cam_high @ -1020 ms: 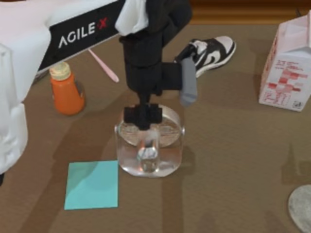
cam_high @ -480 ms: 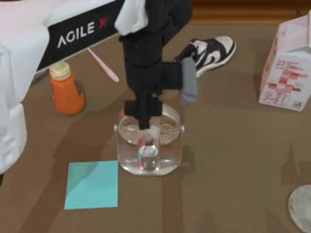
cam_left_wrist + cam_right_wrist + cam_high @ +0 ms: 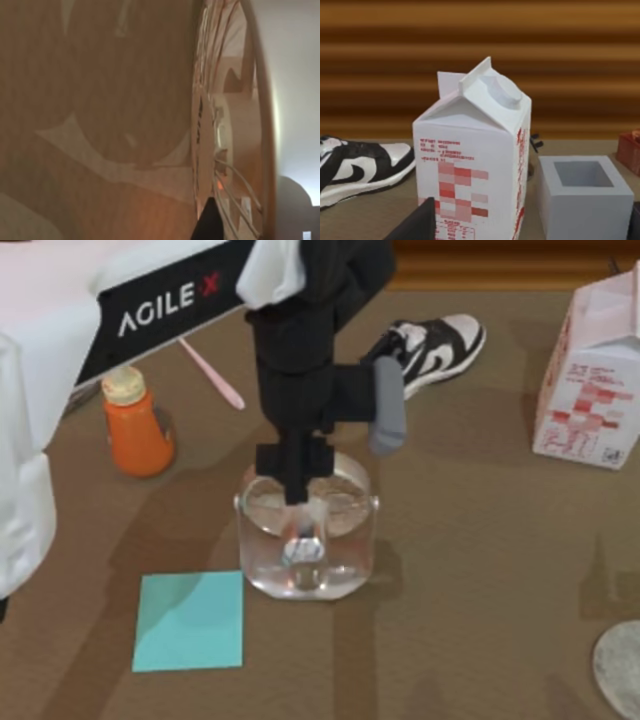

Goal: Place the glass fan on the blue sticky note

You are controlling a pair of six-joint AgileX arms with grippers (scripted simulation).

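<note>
The glass fan point(image 3: 305, 540) stands at the table's middle, its clear rounded base toward the front and its wire-grille head under my left gripper point(image 3: 295, 478). That gripper comes straight down from above and is shut on the top of the grille rim. In the left wrist view the grille point(image 3: 230, 125) stands edge-on in the right half, with one dark fingertip point(image 3: 209, 222) against it. The blue sticky note point(image 3: 189, 620) lies flat just left of and in front of the fan, apart from it. My right gripper point(image 3: 520, 232) is parked out of the top view, open, facing the milk carton point(image 3: 475, 170).
An orange bottle point(image 3: 135, 425) and a pink stick point(image 3: 212, 375) lie at the back left. A black-and-white shoe point(image 3: 430, 348) sits behind the fan, a milk carton point(image 3: 590, 380) at the back right, a grey disc point(image 3: 620, 665) at the front right. A grey open box point(image 3: 585, 195) stands beside the carton.
My left gripper's fingers closed in on the fan's grille rim. The fan's hub then shifted slightly toward the back of the table; the note has not moved.
</note>
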